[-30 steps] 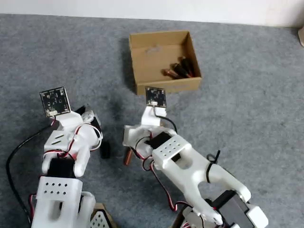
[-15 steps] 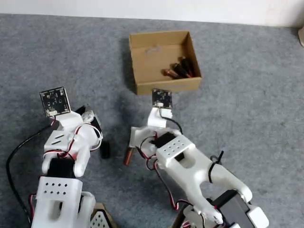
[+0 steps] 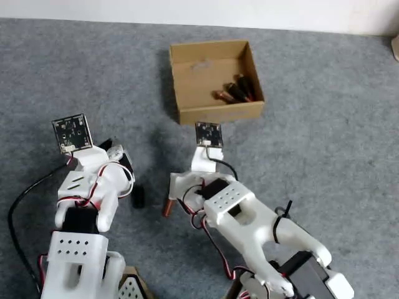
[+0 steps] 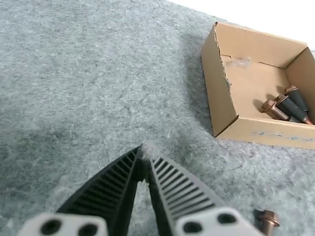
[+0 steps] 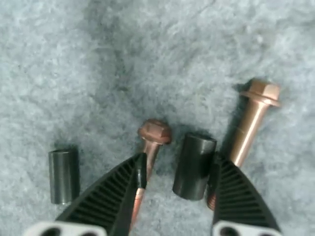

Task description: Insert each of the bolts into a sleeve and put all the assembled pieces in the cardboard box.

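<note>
On the cardboard box [image 4: 216, 83], the print [image 4: 283, 133] is illegible.

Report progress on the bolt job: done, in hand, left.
Done: a few assembled pieces lie in the cardboard box. In hand: nothing gripped. The right gripper hangs with open jaws astride one sleeve; the left gripper is shut, empty. Left: one bolt, a second bolt and a second sleeve lie loose on the carpet, unassembled.

left arm [image 3: 87, 205] and right arm [image 3: 249, 218]: white printed shells, dot-hole grids, black servos. red, white and black wires [image 3: 192, 212] loop at my wrists. dark square board [image 3: 72, 132] on each. fingers [image 4: 172, 179] black, ribbed, on white bases with screw holes.
</note>
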Robot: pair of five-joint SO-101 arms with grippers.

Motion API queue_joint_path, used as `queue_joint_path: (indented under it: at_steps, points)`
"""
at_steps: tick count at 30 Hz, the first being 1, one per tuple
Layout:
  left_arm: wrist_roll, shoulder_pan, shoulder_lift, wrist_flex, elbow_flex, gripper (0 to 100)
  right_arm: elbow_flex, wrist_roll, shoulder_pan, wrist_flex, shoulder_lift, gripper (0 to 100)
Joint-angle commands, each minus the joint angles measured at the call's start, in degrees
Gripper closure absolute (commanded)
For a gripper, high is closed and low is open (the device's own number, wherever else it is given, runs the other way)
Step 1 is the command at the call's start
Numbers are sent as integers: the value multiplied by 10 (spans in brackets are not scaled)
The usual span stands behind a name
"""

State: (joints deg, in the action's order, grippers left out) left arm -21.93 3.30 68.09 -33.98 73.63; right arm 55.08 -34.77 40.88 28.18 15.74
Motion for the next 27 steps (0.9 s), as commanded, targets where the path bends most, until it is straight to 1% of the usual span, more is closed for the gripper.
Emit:
queue_joint_path:
  at_steps: [1,4,7,14,19,24,27]
  points:
    - [-4,7,-1,1,-19,993,22,13,0,10,3,803]
    - [-4,7,-1,1,-19,993,38,56,-8,10,4,803]
    - [-4,7,-1,1,-19,993,56,77,-8,11,4,803]
    - [-4,7,-1,1,-18,993,66,80,-10,11,4,803]
    - [-4,6,-1,1,-18,993,64,77,-48,11,3,807]
    - [-4,5,-1,1,-18,993,42,76,-43,9,2,807]
    - [-4,5,-1,1,-17,993,27,76,-38,11,-29,807]
